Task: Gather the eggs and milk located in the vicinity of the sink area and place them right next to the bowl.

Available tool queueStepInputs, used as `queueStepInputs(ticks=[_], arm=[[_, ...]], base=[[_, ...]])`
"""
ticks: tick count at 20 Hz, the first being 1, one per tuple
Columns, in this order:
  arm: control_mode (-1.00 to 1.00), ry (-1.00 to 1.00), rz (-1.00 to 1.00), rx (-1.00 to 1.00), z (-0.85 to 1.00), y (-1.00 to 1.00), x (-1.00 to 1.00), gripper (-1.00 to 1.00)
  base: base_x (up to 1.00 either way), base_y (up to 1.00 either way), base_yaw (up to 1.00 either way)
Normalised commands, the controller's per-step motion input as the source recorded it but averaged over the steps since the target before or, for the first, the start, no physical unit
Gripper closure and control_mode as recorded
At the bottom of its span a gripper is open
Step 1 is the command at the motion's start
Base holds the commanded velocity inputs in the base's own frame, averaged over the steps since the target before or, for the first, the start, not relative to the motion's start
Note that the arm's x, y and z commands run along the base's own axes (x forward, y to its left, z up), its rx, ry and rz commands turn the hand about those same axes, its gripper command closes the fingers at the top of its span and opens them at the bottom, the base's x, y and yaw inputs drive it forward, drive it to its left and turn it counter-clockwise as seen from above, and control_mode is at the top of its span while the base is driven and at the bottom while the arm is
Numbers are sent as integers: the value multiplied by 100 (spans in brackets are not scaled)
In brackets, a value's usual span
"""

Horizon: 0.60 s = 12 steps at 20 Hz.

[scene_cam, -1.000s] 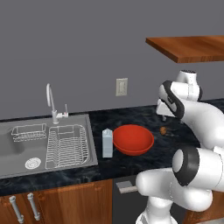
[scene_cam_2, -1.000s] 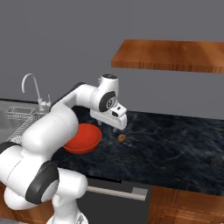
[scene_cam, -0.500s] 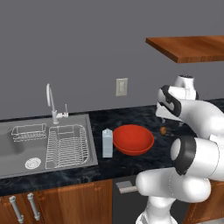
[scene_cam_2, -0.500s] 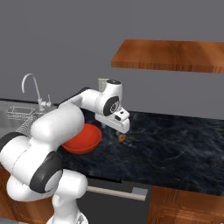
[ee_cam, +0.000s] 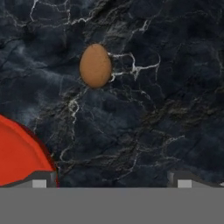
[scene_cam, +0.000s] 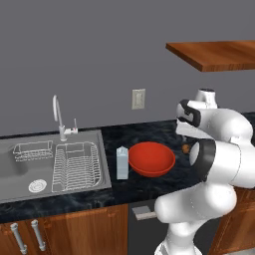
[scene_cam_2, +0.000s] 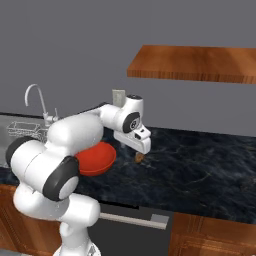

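Egg (ee_cam: 95,65) lying loose on the dark counter (ee_cam: 166,87) just beside the red bowl (ee_cam: 19,153), milk (scene_cam: 122,163) standing at the bowl's other side. Gripper (scene_cam_2: 139,148) above the egg, jaws wide apart, empty. Best lifted straight up, avoiding nudging the egg.

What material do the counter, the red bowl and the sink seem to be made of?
Counter: looks like polished dark stone, perhaps marble, going by the pale veins. Red bowl: smooth and glossy, likely plastic or glazed ceramic; the look leaves it open. Sink: grey brushed metal, probably stainless steel, with thin wire racks.
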Motion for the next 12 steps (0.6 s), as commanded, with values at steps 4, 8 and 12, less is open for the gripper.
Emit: queueStepInputs(ticks=[4,8,12], arm=[[-100,5,-2,0,-15,-2,31,-100],[-100,6,0,0,-17,0,33,-100],[-100,8,0,0,-24,-2,32,-100]], base=[[0,0,0],[0,0,0],[0,0,0]])
